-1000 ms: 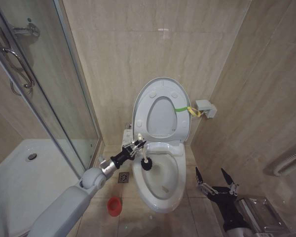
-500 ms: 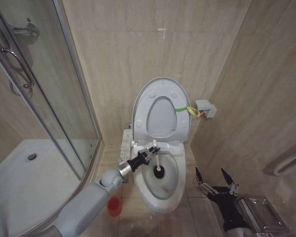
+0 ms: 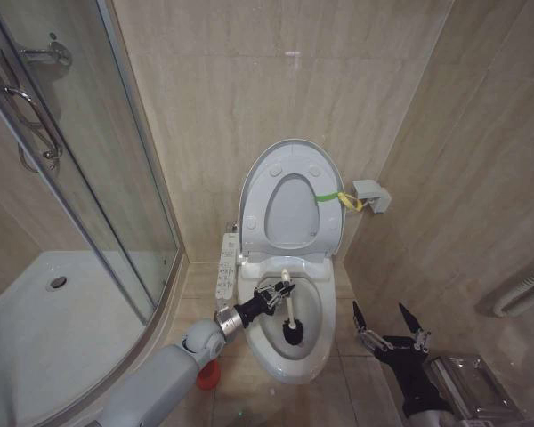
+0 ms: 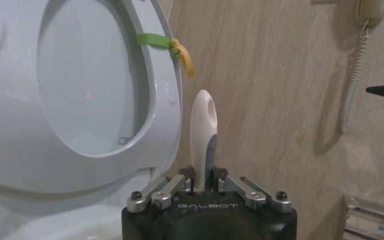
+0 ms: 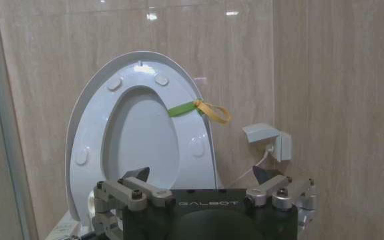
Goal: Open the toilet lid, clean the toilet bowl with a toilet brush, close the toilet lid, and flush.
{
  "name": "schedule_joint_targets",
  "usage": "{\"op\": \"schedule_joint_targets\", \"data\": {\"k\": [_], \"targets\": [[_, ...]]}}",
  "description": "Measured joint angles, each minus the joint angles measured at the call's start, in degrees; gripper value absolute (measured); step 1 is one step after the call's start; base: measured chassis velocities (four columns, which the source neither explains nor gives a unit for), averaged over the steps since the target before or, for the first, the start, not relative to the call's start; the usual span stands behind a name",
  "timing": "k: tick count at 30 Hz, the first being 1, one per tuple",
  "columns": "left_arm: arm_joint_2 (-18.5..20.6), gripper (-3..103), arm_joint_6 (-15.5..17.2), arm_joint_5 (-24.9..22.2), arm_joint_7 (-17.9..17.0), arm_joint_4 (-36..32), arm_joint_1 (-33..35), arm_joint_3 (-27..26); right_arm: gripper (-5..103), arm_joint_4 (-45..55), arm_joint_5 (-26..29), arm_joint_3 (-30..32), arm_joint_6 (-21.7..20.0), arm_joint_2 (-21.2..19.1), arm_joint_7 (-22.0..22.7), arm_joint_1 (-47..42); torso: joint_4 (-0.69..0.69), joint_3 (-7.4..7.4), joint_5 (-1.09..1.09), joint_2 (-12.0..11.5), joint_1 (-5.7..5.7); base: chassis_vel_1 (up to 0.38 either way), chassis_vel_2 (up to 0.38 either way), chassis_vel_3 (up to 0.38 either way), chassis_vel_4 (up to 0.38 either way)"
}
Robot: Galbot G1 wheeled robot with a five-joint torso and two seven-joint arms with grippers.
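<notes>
- Head view: I have the left gripper (image 3: 279,291) clamped on the brush (image 3: 289,313) handle, just over the bowl (image 3: 289,360). The handle slants down so the dark head sits low inside the basin, where I judge the scrubbing has to happen.
- The lid (image 3: 290,197) leans upright against the far wall with the seat, its green strap (image 3: 336,196) on the right edge; that leaves the bowl open to the brush.
- The red cup (image 3: 210,374) stands on the floor left of the bowl, near enough for returning the brush.
- The right gripper (image 3: 387,326) waits low at the right of the bowl, fingers spread and empty, clear of the work.
- Left wrist view: the fingers (image 4: 172,185) pinch the white handle (image 4: 202,135) near its base, its looped end sticking up, the lid (image 4: 18,115) beside it.
- Right wrist view: the lid (image 5: 138,140) and strap (image 5: 202,109) face this camera, with the fingertips (image 5: 136,175) apart, which I judge suits a later pull on the strap.
</notes>
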Motion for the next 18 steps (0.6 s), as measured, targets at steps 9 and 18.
{"op": "schedule_joint_targets", "data": {"k": [9, 18], "targets": [[-2.2, 17, 0.4, -0.2, -0.3, 2.2, 0.9, 1.7, 100, 0.0, 0.0, 0.0, 0.0, 0.0, 0.0, 0.0, 0.00, 0.00, 0.00, 0.0, 0.00, 0.000, 0.000, 0.000, 0.000], [-2.0, 17, 0.7, 2.0, -0.7, 4.1, 2.4, 2.0, 100, 0.0, 0.0, 0.0, 0.0, 0.0, 0.0, 0.0, 0.01, 0.00, -0.01, 0.0, 0.00, 0.000, 0.000, 0.000, 0.000]]}}
